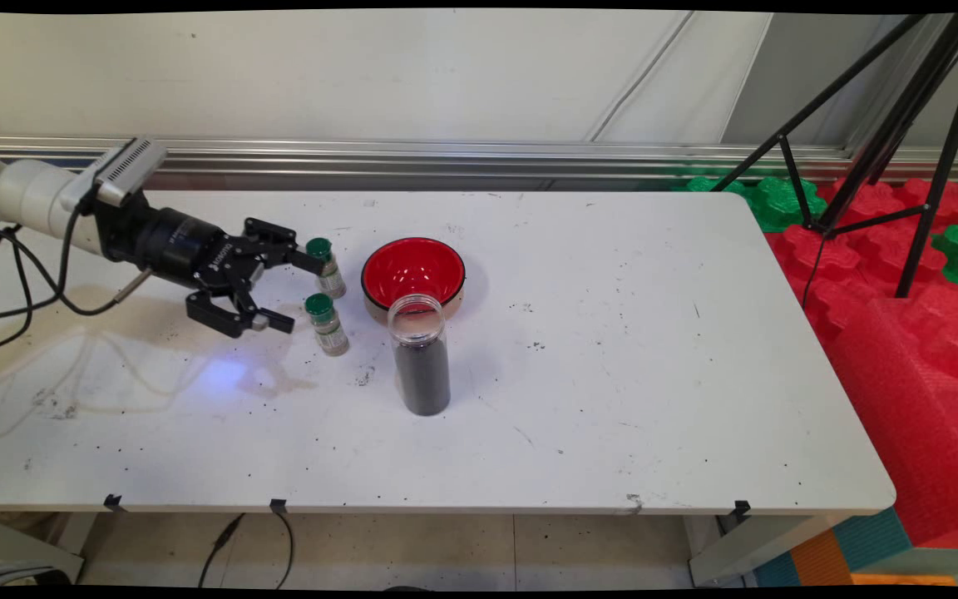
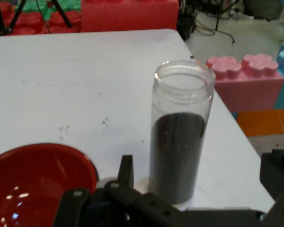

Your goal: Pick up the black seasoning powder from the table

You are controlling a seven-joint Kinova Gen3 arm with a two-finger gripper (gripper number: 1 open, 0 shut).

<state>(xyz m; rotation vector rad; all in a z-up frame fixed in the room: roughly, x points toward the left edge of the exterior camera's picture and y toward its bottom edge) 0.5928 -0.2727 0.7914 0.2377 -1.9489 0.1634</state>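
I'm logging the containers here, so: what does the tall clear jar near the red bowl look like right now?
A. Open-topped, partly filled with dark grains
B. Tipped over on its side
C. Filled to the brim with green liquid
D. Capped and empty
A: the clear jar stands upright with no lid, dark grainy fill reaching partway up, just in front of the red bowl.

I am seeing the bowl (image 2: 35, 177) running off the hand view's left and bottom edges beside the jar (image 2: 180, 137), with the gripper linkage covering its near rim. In the main view the jar (image 1: 421, 353) is hiding the bowl's (image 1: 412, 270) front rim. The two vials' (image 1: 327, 324) labels beside the bowl are showing too small for me to read.
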